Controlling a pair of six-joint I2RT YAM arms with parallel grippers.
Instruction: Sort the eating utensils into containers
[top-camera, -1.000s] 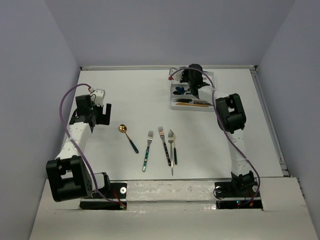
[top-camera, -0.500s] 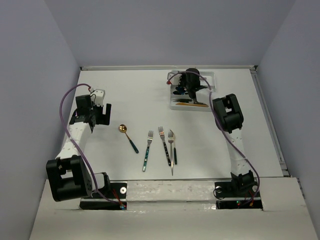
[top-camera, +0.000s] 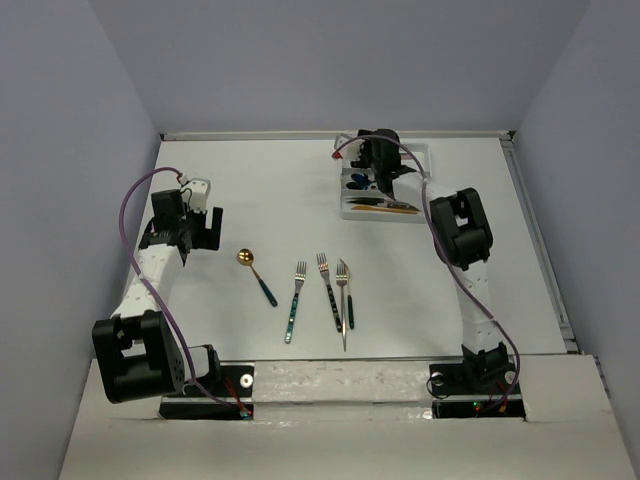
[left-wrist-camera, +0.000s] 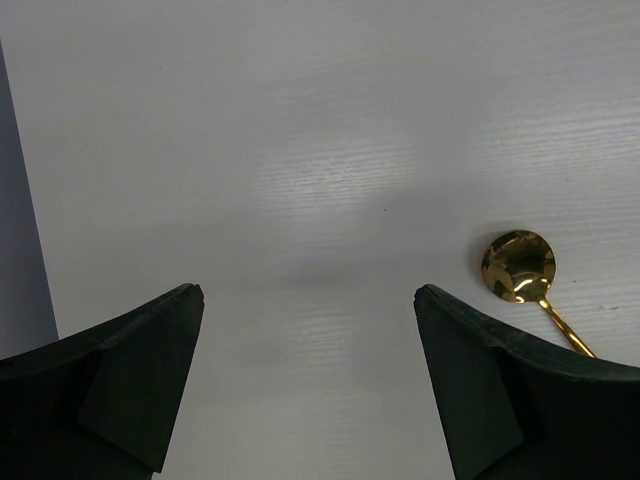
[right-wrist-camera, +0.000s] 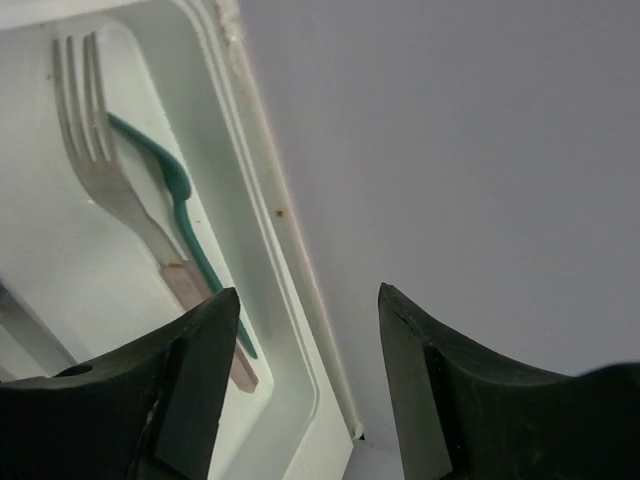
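A pink-handled fork lies in the white tray's outer compartment below the right gripper, jaws open and empty (the left gripper, also open, hovers by the gold spoon), so the next move probably calls for fetching a loose fork from mid-table.

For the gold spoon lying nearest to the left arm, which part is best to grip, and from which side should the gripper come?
Probably the dark handle, near its middle, coming straight down from above. The gold spoon lies flat on the table, so the open left gripper should close across the slim handle; the round bowl is wider.
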